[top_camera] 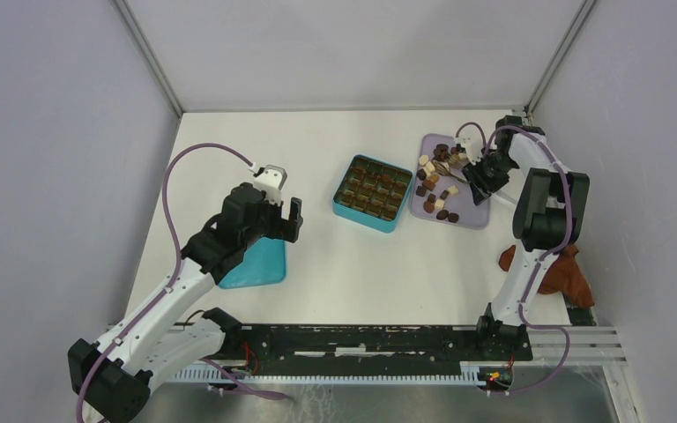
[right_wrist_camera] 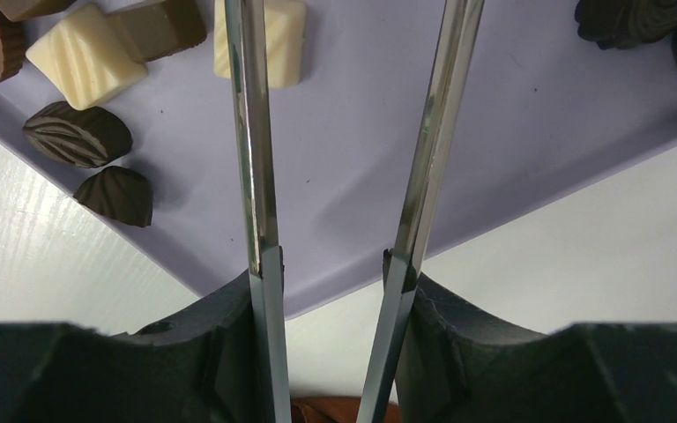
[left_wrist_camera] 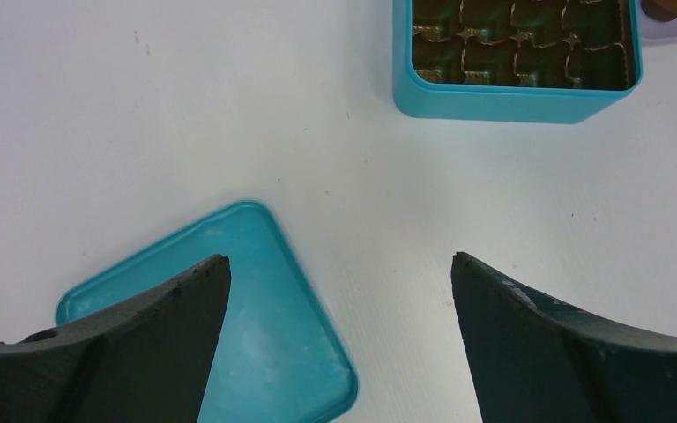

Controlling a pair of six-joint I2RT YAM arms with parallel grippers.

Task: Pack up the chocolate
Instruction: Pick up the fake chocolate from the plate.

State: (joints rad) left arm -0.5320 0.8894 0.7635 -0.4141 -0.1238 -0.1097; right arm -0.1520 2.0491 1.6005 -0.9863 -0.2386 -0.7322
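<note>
Right gripper (right_wrist_camera: 331, 286): fingers clenched from outside on the two arms of the shiny metal tongs (right_wrist_camera: 254, 132); the tong arms stand apart and run forward over the flat lavender tray (right_wrist_camera: 511, 106); their tips leave the wrist view, so cannot tell whether they hold a piece.

Chocolate (right_wrist_camera: 84, 57): small cream-white, mid-brown and ribbed dark pieces lie loose on that tray; one white block sits under the left tong arm; more dark pieces at the tray's other corner.

Left gripper (left_wrist_camera: 339, 264): fingers released and spread wide, nothing between them; it hangs above the white table (left_wrist_camera: 141, 132), one finger over the flat teal lid (left_wrist_camera: 256, 335) lying on the table.

Square teal box (left_wrist_camera: 511, 101) with a brown divided liner stands mid-table, between lid and tray and just beside the tray; what its cells contain is unclear.

Crumpled reddish-brown cloth (top_camera: 569, 278) lies at the table's right edge near the right arm, apart from the tray.
</note>
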